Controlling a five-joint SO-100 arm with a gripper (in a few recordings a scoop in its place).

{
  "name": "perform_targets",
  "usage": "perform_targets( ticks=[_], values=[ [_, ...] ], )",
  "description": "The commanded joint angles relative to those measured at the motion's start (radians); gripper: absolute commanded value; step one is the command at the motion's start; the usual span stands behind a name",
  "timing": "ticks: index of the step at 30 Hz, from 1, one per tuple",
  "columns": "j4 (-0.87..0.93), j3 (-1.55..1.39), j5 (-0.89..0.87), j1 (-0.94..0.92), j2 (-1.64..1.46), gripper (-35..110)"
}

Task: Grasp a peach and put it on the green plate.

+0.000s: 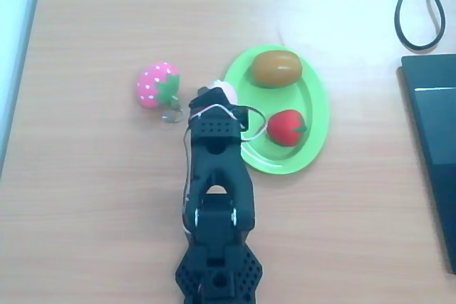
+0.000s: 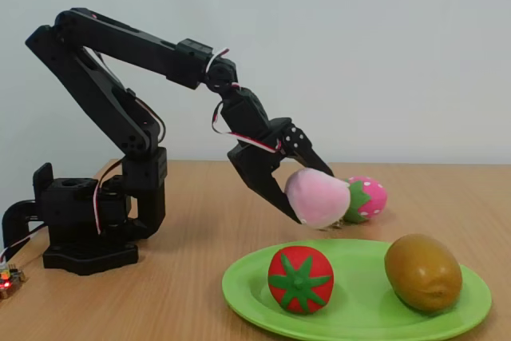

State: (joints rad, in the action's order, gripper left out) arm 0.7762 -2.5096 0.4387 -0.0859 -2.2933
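The pale pink peach [image 2: 318, 197] hangs above the table, held between the fingers of my black gripper [image 2: 313, 194], which is shut on it. In the overhead view only a sliver of the peach [image 1: 225, 91] shows past the gripper [image 1: 217, 99], right at the left rim of the green plate [image 1: 315, 97]. In the fixed view the peach hovers just behind and above the far rim of the green plate [image 2: 359, 309].
A brown kiwi-like fruit [image 1: 276, 67] and a red fruit with a green leaf [image 1: 286, 127] lie on the plate. A pink white-dotted strawberry [image 1: 157, 85] with a key ring sits left of the gripper. A black device [image 1: 433, 140] and cable lie at the right edge.
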Motion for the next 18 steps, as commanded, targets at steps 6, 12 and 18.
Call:
perform_targets(
  ticks=[6,12,18],
  values=[
    [0.002,0.117,-0.109,-0.135,0.078,25],
    [0.002,0.186,-0.17,-0.178,0.167,25],
    [0.002,0.255,-0.256,-0.219,0.273,25]
  ],
)
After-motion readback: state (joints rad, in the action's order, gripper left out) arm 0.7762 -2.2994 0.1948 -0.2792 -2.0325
